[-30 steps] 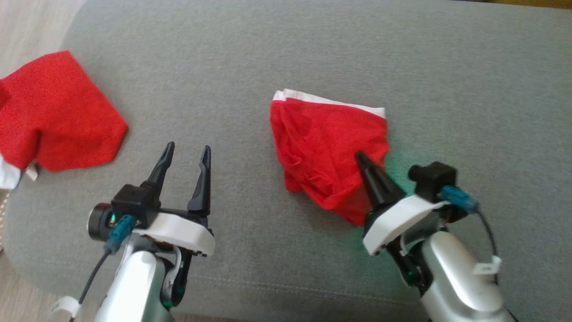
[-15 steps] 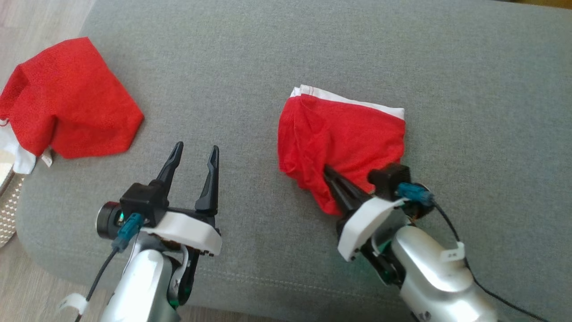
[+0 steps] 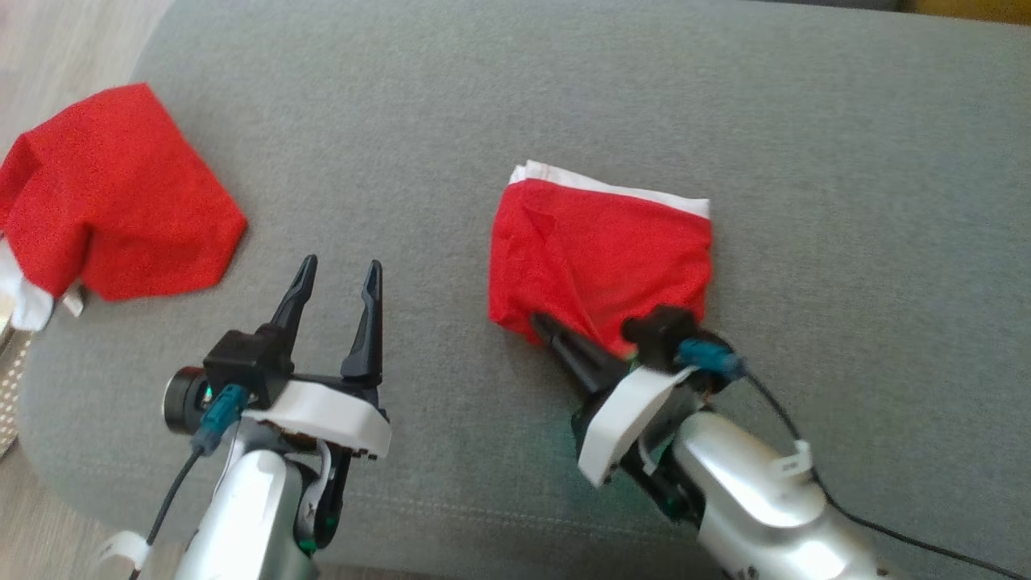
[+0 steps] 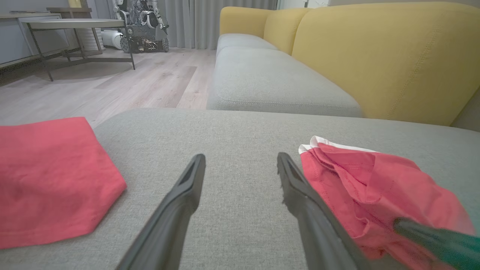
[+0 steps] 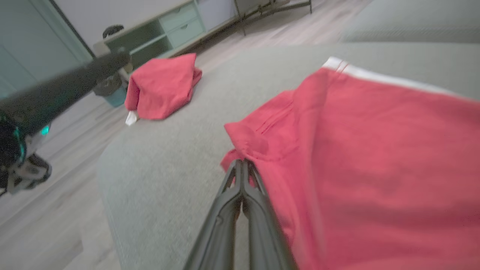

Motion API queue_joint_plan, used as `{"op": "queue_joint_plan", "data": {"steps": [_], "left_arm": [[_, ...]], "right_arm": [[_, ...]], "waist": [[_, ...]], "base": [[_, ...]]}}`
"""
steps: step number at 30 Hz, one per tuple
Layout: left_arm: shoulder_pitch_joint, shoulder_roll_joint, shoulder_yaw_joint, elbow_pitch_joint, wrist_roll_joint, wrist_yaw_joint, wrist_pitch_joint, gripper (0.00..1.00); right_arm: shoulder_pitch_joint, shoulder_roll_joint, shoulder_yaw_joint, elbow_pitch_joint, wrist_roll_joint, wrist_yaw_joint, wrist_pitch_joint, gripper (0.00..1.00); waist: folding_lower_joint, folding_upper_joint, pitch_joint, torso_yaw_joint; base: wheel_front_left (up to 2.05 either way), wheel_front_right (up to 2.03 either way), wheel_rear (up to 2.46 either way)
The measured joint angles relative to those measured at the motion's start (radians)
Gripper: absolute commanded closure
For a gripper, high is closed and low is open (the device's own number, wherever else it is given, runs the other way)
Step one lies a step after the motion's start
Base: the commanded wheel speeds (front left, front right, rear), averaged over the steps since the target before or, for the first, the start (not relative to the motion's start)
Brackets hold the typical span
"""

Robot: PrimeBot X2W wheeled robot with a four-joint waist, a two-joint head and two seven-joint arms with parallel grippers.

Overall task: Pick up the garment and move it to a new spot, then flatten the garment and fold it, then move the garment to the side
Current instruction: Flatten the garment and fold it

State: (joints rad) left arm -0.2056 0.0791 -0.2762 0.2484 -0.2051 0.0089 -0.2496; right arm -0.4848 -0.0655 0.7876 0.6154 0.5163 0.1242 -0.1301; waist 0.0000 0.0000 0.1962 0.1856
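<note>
The garment (image 3: 600,250) is red with a white band along its far edge and lies folded over on the grey sofa cushion (image 3: 451,121). My right gripper (image 3: 538,322) is shut, pinching the garment's near-left corner. The right wrist view shows the closed fingertips (image 5: 242,165) biting a bunched fold of the garment (image 5: 375,157). My left gripper (image 3: 338,270) hovers open and empty over bare cushion, well to the left of the garment. In the left wrist view the garment (image 4: 375,187) lies just right of the left gripper (image 4: 240,161).
A second red cloth (image 3: 113,209) with a white edge lies at the cushion's left end, also seen as the red cloth (image 4: 45,176) (image 5: 161,86). The cushion's front edge (image 3: 483,515) runs close below both arms. A yellow sofa back (image 4: 375,56) stands beyond.
My right gripper has moved left along the garment's near edge, still shut, dragging the fabric so it lies squarer and flatter. The left gripper stays open and still. The head camera shifted slightly.
</note>
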Motion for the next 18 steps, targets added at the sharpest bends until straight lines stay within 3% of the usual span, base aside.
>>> {"op": "queue_joint_plan", "data": {"steps": [5, 6, 7, 8, 9, 18], "left_arm": [[0.025, 0.007, 0.008, -0.001, 0.000, 0.002, 0.000, 0.00], [0.032, 0.011, 0.010, -0.001, 0.000, 0.002, 0.000, 0.00], [0.037, 0.015, 0.012, -0.001, 0.000, 0.005, 0.000, 0.00], [0.041, 0.019, 0.015, 0.000, 0.000, 0.006, 0.000, 0.00], [0.043, 0.022, 0.018, 0.000, 0.000, 0.006, 0.000, 0.00], [0.064, 0.058, 0.029, -0.019, 0.000, 0.017, 0.002, 0.00]], "right_arm": [[0.007, 0.000, -0.128, -0.074, -0.030, 0.000, -0.057, 1.00], [0.013, -0.001, -0.164, -0.097, -0.041, 0.000, -0.062, 0.94], [0.023, -0.003, -0.202, -0.122, -0.053, 0.000, -0.066, 0.67], [0.039, -0.006, -0.243, -0.148, -0.070, 0.000, -0.069, 0.27], [0.060, -0.009, -0.287, -0.173, -0.090, 0.000, -0.070, 0.00], [0.294, -0.017, -0.702, -0.410, -0.311, 0.000, -0.006, 0.00]], "waist": [[0.0000, 0.0000, -0.027, -0.035], [0.0000, 0.0000, -0.033, -0.043], [0.0000, 0.0000, -0.038, -0.051], [0.0000, 0.0000, -0.044, -0.059], [0.0000, 0.0000, -0.049, -0.067], [0.0000, 0.0000, -0.099, -0.124]], "base": [[0.00, 0.00, 0.00], [0.00, 0.00, 0.00], [0.00, 0.00, 0.00], [0.00, 0.00, 0.00], [0.00, 0.00, 0.00], [0.00, 0.00, 0.00]]}}
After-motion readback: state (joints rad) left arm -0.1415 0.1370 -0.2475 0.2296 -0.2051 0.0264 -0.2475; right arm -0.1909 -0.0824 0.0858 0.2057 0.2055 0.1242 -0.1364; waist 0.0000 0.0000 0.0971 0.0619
